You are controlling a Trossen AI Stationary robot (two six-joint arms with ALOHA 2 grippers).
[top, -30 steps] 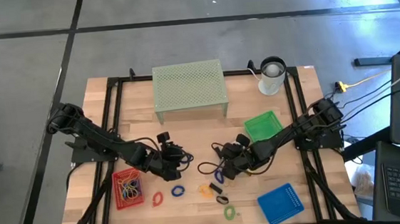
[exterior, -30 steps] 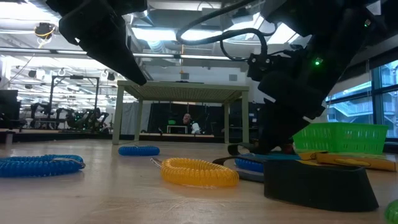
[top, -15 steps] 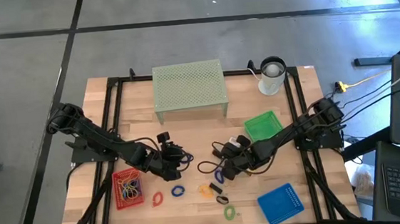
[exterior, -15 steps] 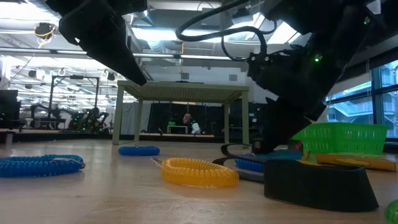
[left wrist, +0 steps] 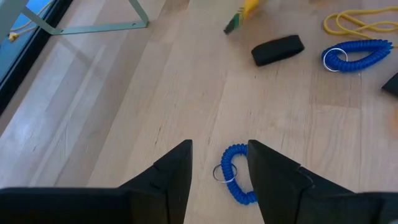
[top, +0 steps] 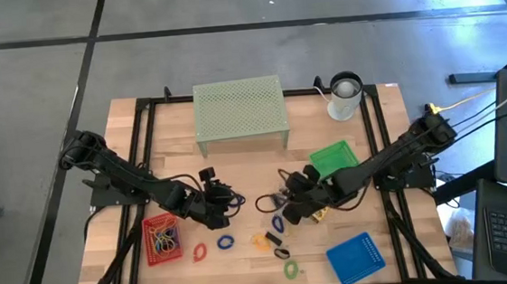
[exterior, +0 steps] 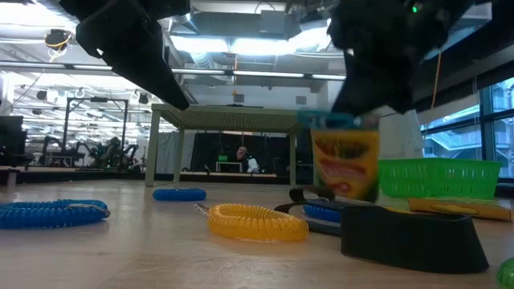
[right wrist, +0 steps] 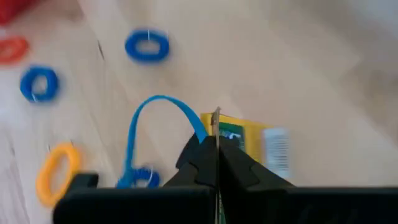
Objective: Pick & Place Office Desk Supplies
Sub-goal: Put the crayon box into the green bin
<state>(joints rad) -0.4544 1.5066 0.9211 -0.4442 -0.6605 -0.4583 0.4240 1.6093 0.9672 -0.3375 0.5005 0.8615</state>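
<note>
**Wooden worktop: crayon box pinched and clear of the surface, green tray is the near drop**

Wooden worktop [top: 238, 175] is seen with a lab room behind it. The right hand [top: 297, 213] is pressed together on the top flap of a yellow crayon box [exterior: 345, 164]; in the low view the box hangs upright, long axis vertical, clear of the surface. Its flap is seen pinched edge-on between the fingers in the right wrist view.

Key relation: the green tray [top: 334, 160] lies just behind the held box, toward the right arm's base side; the blue tray [top: 355, 257] is nearer the front edge and farther off. A short pull-back toward the green tray is judged the likely move. A blue cord loop [right wrist: 163, 115] lies beside the box; whether it is snagged cannot be told.

The left hand [left wrist: 219, 169] is spread, hovering low over a blue coil ring [left wrist: 236, 175] that lies between its fingers, beside the red tray [top: 161, 240]. Loose rings remain on the worktop at centre front.
</note>
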